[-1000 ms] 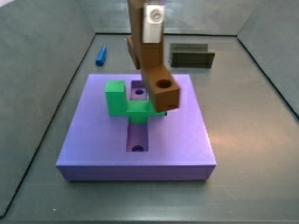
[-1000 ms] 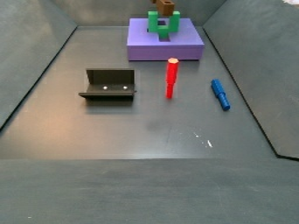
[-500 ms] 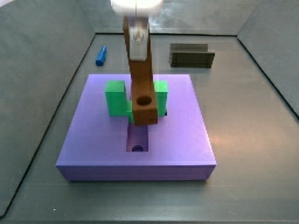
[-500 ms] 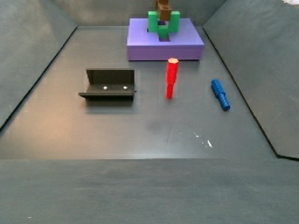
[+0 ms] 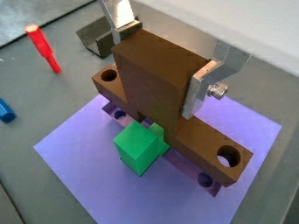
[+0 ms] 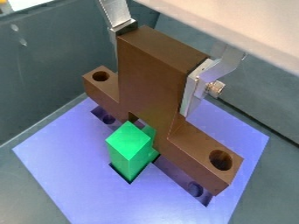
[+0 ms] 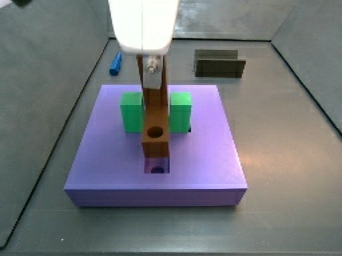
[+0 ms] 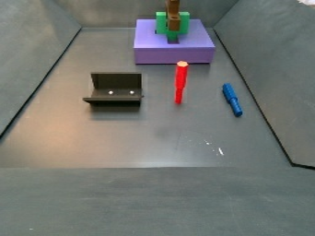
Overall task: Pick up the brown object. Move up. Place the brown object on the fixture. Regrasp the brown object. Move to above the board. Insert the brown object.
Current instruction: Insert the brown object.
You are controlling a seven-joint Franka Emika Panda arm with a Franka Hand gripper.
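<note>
Grey worktop [image 8: 160,138] carried the board [image 7: 201,165]. Above it the gripper [image 5: 170,61] held its fingers [image 6: 201,80] pinched on the brown object [image 6: 158,96], which stood between them, its lower end above the board's slot beside the green block [image 6: 131,150] (fixture [image 8: 114,89] well apart).

No readable text, label or number anywhere.

Gripper [image 7: 152,75] descended; brown object [image 7: 155,118] turned, lowered toward board [image 7: 201,160] slot.
</note>
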